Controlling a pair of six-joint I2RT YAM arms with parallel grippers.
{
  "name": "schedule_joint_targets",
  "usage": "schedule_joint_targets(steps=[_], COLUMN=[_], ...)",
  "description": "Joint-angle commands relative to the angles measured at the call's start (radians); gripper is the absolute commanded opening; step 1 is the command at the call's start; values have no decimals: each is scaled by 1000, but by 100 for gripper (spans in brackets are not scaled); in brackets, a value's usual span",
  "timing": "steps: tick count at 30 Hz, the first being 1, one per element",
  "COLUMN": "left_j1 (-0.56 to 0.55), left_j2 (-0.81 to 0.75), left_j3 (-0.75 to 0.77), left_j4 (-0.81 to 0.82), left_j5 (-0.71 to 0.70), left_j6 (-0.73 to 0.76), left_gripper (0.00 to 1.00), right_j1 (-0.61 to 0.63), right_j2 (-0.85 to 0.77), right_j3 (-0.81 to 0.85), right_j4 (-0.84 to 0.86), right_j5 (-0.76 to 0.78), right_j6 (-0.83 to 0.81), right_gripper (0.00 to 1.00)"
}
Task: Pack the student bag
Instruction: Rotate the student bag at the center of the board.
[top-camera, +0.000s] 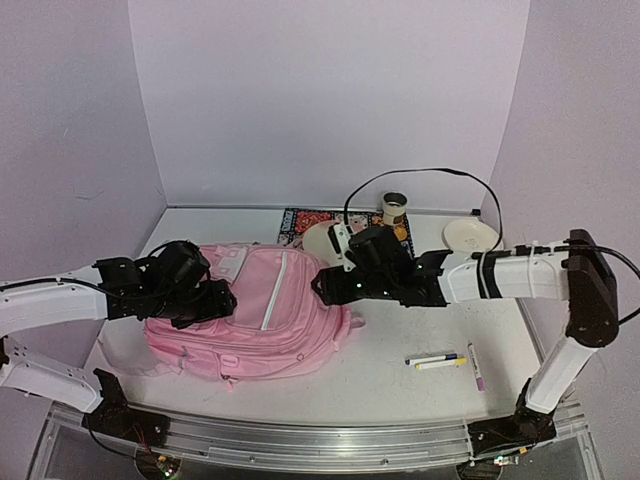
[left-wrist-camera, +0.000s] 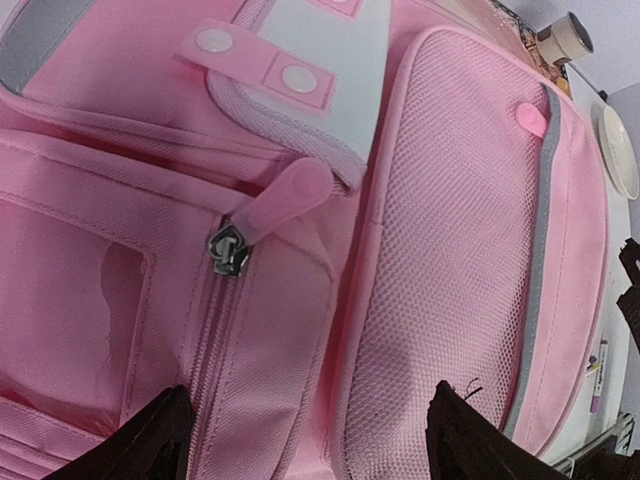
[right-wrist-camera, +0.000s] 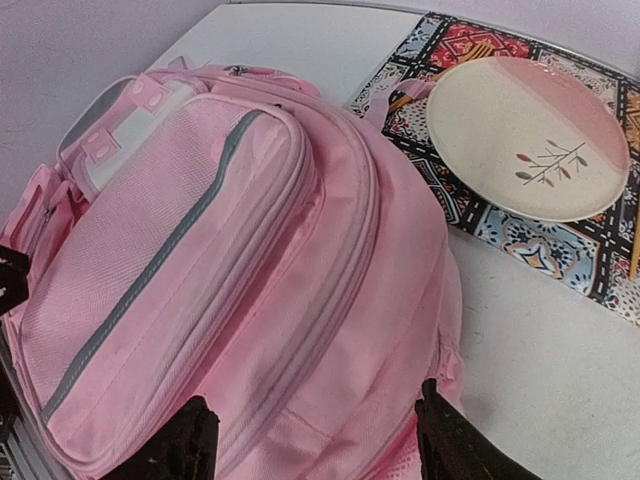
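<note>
My left claw (left-wrist-camera: 308, 410) and right claw (right-wrist-camera: 312, 400) gape empty over the soft pink fabric backpack (top-camera: 270, 315), left nearest its metal zip slider (left-wrist-camera: 228, 250), mid-left of frame.

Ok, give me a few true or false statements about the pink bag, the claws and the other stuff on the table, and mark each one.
1. The student bag lies flat on the table. True.
2. The markers are packed inside the bag. False: they lie on the table to the right of it.
3. The left claw is open above the bag. True.
4. The plate rests on top of the bag. False: it sits on a patterned mat beside the bag.
5. The right claw grips a marker. False: it is open over the bag, holding nothing.
</note>
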Motion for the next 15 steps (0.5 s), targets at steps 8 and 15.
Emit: schedule_joint_targets(steps=[8,15], left_j1=[0,5], left_j2=[-34,-13], left_j3=[-62,-62], left_j4=[-44,-42], left_j5=[-111,-196], left_j6=[-90,-102], left_gripper=[81,80], right_j1=[-32,17], right_j2=[181,143], right_j3=[159,79], right_j4=[-44,-1], right_j5=[-165,-281], right_j6=[35,79], right_gripper=[49,1])
